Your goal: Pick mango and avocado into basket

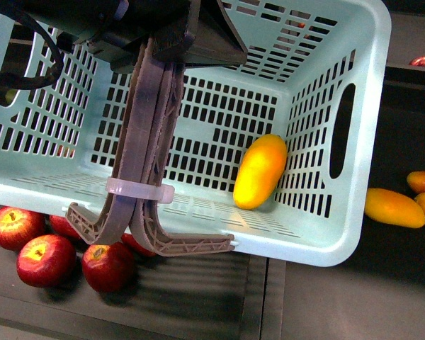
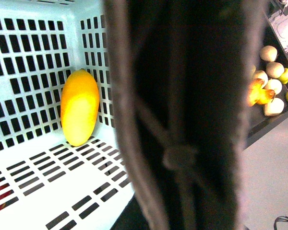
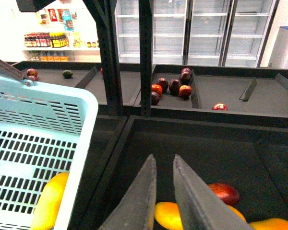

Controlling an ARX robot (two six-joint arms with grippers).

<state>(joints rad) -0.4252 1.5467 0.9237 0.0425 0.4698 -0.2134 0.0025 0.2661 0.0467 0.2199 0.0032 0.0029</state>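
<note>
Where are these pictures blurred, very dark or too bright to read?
Left wrist view: the left hand is a dark, blurred mass across the middle, while the mango is sharp. Right wrist view: the far shop wall is washed out to white. Front view: the mango's lit yellow is nearly blown out.

We see the basket (image 1: 319, 244) lit bright and even from above, the mango (image 1: 260, 171) glaring almost washed-out yellow, soft shadows under the apples (image 1: 46, 258), a dark, unfocused shape (image 2: 182, 120) smearing the left wrist view, and, in the right wrist view, the fridges (image 3: 206, 28) blown white behind dim trays (image 3: 206, 153).
</note>
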